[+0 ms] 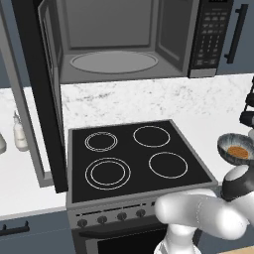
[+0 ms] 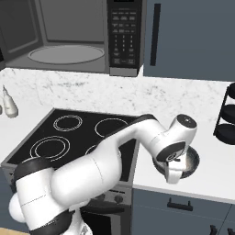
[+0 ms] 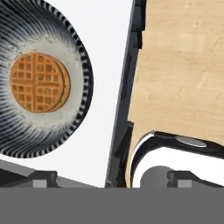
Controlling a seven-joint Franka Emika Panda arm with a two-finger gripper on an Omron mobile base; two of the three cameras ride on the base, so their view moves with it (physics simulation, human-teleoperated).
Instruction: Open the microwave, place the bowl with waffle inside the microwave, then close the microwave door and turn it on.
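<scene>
The microwave (image 1: 124, 44) hangs above the black stovetop (image 1: 134, 158) with its microwave door (image 1: 42, 94) swung wide to the left, the glass turntable (image 1: 114, 62) bare inside. To the right of the stovetop, on the white table (image 2: 215, 160), sits the bowl (image 1: 235, 148) with the waffle (image 3: 39, 82) lying flat at its centre. The gripper (image 2: 176, 172) is still above and short of the bowl, though I cannot tell how far it is open.

golden-orange gridded waffle (image 3: 39, 82), dark grey ribbed bowl (image 3: 74, 52)
</scene>
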